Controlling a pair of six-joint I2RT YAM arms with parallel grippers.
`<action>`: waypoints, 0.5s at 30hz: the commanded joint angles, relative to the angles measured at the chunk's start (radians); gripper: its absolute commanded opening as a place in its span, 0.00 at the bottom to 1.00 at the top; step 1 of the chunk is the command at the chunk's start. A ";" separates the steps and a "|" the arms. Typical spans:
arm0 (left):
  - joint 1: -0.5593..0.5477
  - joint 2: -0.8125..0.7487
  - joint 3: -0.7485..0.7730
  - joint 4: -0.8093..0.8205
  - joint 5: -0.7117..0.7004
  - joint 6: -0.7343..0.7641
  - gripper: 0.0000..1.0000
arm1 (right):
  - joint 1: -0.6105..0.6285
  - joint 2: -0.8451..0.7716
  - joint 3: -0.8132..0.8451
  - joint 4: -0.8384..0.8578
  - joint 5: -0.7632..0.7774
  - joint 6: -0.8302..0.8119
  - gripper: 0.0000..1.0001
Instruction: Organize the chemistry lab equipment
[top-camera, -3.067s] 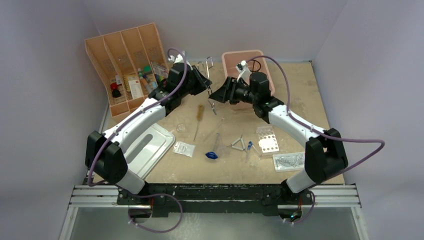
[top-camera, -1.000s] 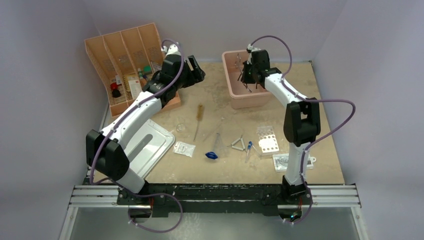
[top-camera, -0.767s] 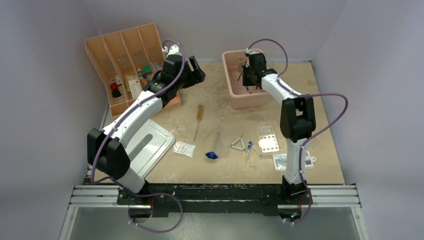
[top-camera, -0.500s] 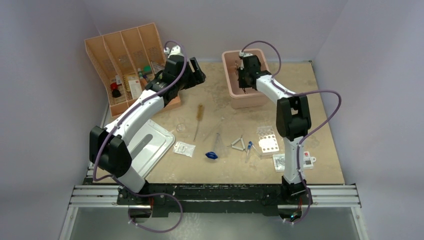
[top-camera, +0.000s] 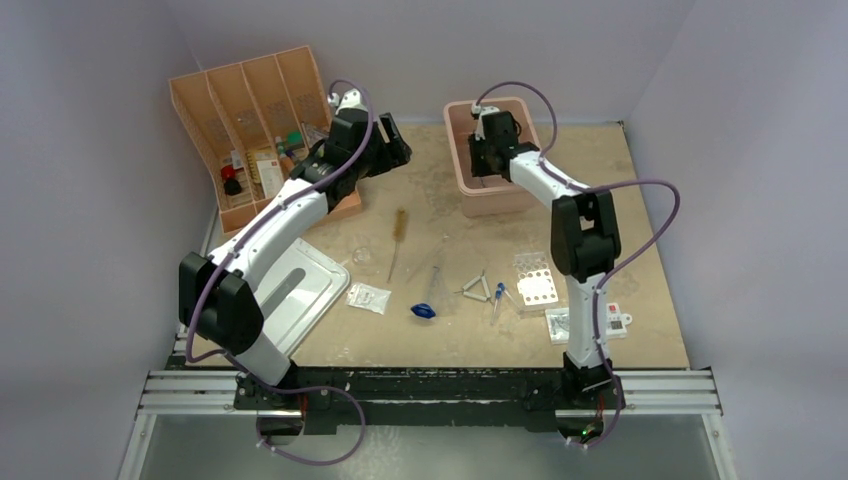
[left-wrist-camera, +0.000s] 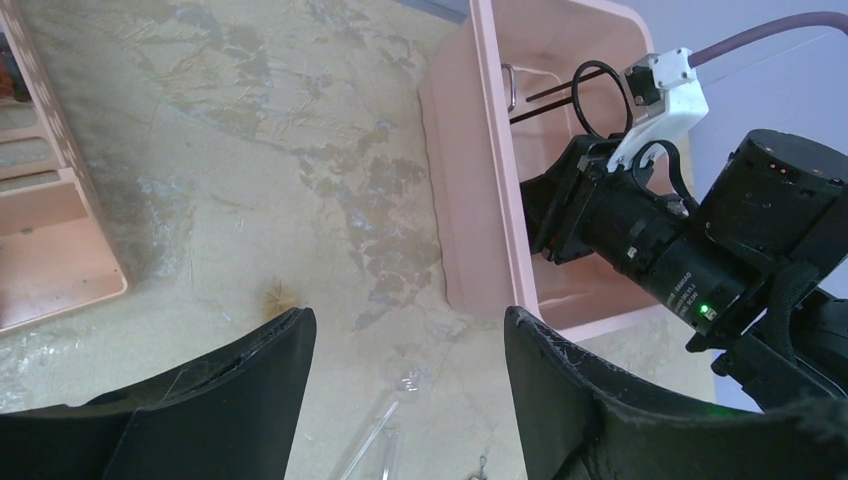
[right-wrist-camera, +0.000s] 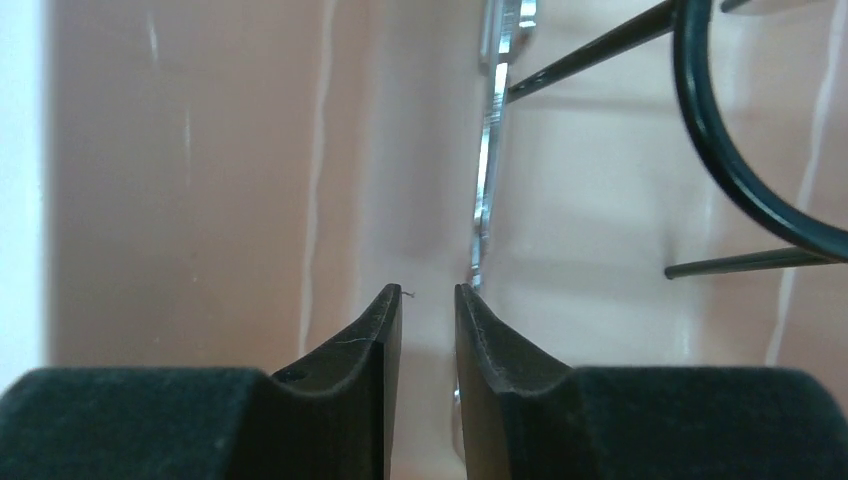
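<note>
Tub (right-wrist-camera: 200, 150) was pale pink w/ faint lighter streaks — tripod (right-wrist-camera: 684, 40) glossy black, forceps (right-wrist-camera: 489, 150) shiny silver; my rt pincer (right-wrist-camera: 428, 295) matte black, tabletop (left-wrist-camera: 250, 150) mottled tan.

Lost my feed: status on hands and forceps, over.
Right hand slightly open, empty, down in pink tub. Metal forceps in tub, beside black wire ring tripod. Left hand open, empty, above table. Nothing in the way.

The right gripper (right-wrist-camera: 428, 295) is inside the tub (right-wrist-camera: 200, 150), with the forceps (right-wrist-camera: 490, 150) just ahead of its tips and the tripod (right-wrist-camera: 688, 80) ahead to its right. The left gripper (left-wrist-camera: 405, 330) is over the bench (left-wrist-camera: 250, 150), with the tray (left-wrist-camera: 60, 270) to its left and the tub ahead to its right.
</note>
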 joint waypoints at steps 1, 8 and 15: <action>0.005 0.000 0.062 0.029 -0.007 0.040 0.68 | 0.003 -0.123 -0.027 0.067 -0.119 0.035 0.28; 0.005 0.006 0.060 0.015 0.010 0.042 0.68 | -0.005 -0.164 -0.047 0.087 -0.177 0.082 0.26; 0.006 -0.009 0.054 0.005 0.005 0.056 0.68 | -0.007 -0.239 -0.059 0.096 -0.097 0.125 0.30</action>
